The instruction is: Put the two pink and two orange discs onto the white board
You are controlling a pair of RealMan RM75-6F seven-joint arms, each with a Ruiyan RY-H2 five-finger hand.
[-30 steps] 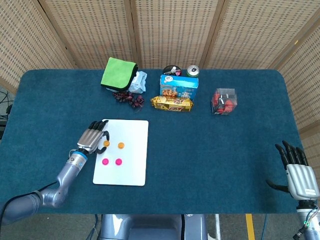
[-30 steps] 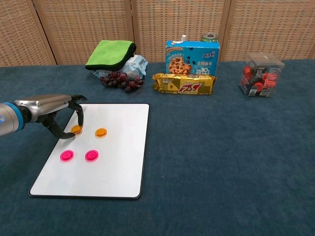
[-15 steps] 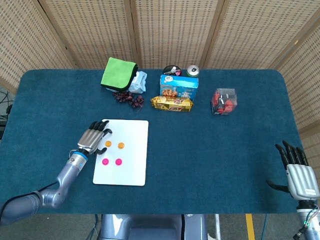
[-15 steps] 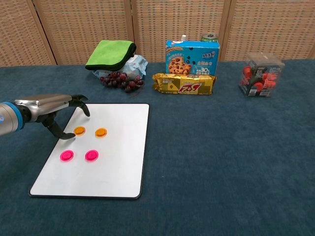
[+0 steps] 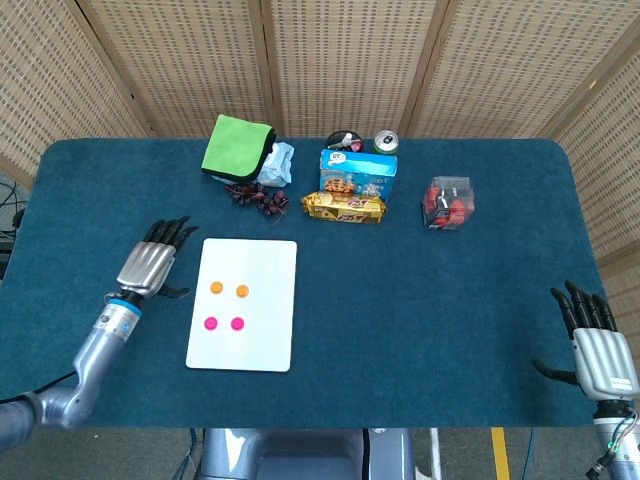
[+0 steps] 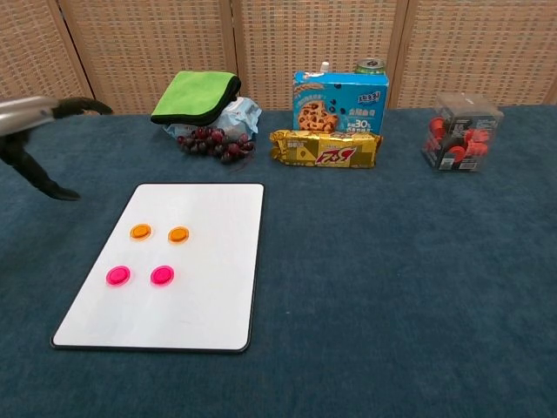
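Note:
The white board (image 5: 262, 340) (image 6: 200, 322) lies on the blue table. Two orange discs (image 5: 216, 288) (image 5: 242, 291) sit side by side on it, and two pink discs (image 5: 211, 323) (image 5: 237, 323) sit just below them. In the chest view the orange discs (image 6: 140, 232) (image 6: 178, 233) and pink discs (image 6: 118, 275) (image 6: 162, 275) show the same square layout. My left hand (image 5: 149, 265) (image 6: 35, 131) hovers left of the board, fingers spread, holding nothing. My right hand (image 5: 597, 345) hovers open at the table's front right corner, far from the board.
Along the back stand a green cloth (image 5: 237, 145), a bunch of grapes (image 5: 255, 195), a blue cookie box (image 5: 358, 177), a gold snack pack (image 5: 344, 207), a can (image 5: 386, 142) and a clear box of red pieces (image 5: 448, 202).
My left hand let go of the left orange disc on the board, then lifted and drew back to the left, off the board. The right hand stayed still.

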